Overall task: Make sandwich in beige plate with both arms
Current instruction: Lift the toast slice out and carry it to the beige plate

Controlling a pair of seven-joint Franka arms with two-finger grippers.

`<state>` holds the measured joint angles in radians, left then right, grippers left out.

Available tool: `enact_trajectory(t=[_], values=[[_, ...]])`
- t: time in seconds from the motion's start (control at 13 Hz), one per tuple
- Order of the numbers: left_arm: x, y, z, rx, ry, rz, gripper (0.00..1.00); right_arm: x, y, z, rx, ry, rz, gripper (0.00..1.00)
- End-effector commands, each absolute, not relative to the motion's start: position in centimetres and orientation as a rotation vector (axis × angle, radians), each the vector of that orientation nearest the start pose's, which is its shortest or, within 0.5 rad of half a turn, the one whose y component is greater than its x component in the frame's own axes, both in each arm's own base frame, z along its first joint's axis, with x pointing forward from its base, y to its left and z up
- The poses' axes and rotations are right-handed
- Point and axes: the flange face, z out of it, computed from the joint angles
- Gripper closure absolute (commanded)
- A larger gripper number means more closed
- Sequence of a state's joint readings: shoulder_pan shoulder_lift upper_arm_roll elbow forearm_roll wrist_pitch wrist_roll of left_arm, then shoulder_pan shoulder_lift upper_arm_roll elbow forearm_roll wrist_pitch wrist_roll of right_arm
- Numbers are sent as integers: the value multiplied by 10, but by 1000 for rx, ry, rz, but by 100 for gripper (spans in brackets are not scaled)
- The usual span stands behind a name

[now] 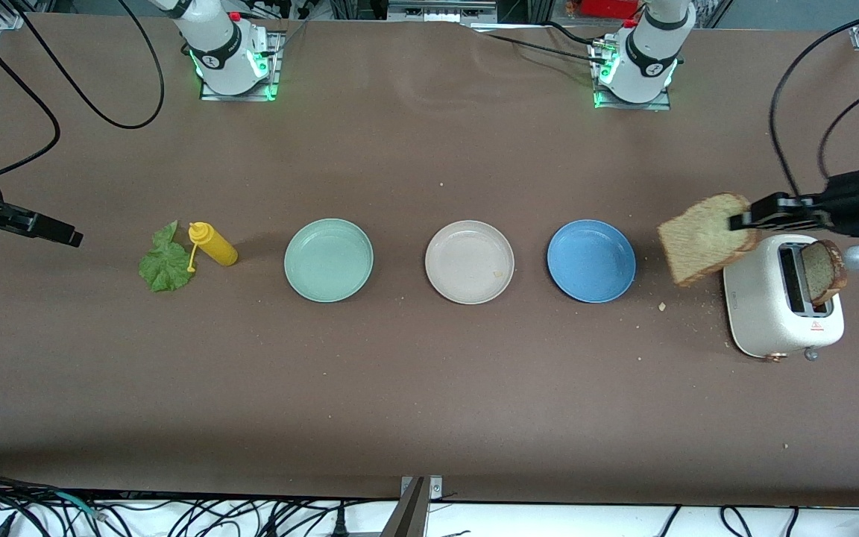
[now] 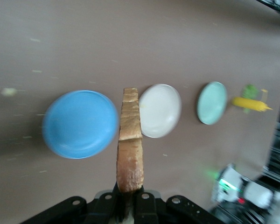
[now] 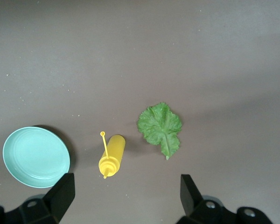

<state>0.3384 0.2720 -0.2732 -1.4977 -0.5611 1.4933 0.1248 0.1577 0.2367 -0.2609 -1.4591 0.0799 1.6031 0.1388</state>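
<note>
Front view shows the left gripper (image 1: pixel 744 221) clamped on a toast slice (image 1: pixel 705 239) above the toaster (image 1: pixel 781 307), likely bound for the empty beige plate (image 1: pixel 469 262) past the blue plate (image 1: pixel 590 260), while the right gripper (image 3: pixel 126 191) waits wide open, holding nothing, over the lettuce leaf (image 1: pixel 165 261).

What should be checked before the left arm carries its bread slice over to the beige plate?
1. Bread slice gripped: ok, the left hand is shut on its edge, up in the air beside the toaster.
2. Beige plate bare and ready: ok, only a crumb on it.
3. Slice over the plate: not ok, the blue plate lies between.
4. Second slice available: ok, standing in the toaster slot.
5. Lettuce leaf reachable: ok, the right hand waits open above it and the mustard bottle.
</note>
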Motion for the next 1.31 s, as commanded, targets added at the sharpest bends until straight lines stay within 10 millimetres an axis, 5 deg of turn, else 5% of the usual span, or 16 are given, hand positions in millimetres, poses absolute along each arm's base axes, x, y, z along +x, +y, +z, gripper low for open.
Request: enact_trajectory(t=[0.0,0.23,0.46,0.69,1.08,1.16,1.23], values=[[638,-67,472,2321,-62,-299,100,613,-39,550,-3086,378,131,0],[638,-157,386,2197,-55,-254,100,614,-37,550,-3090,376,129,0],[595,-220,291,2065,2,-140,100,614,-37,550,-3085,376,131,0],[567,-239,210,1986,-9,-81,100,614,-34,548,-3082,378,136,0],[539,-258,160,2051,-28,-88,100,614,-32,547,-3077,360,138,0],[536,-265,157,2065,-38,-87,65,614,-30,546,-3077,355,141,0],[537,-265,158,2090,-38,-67,5,615,-29,544,-3077,344,143,0]])
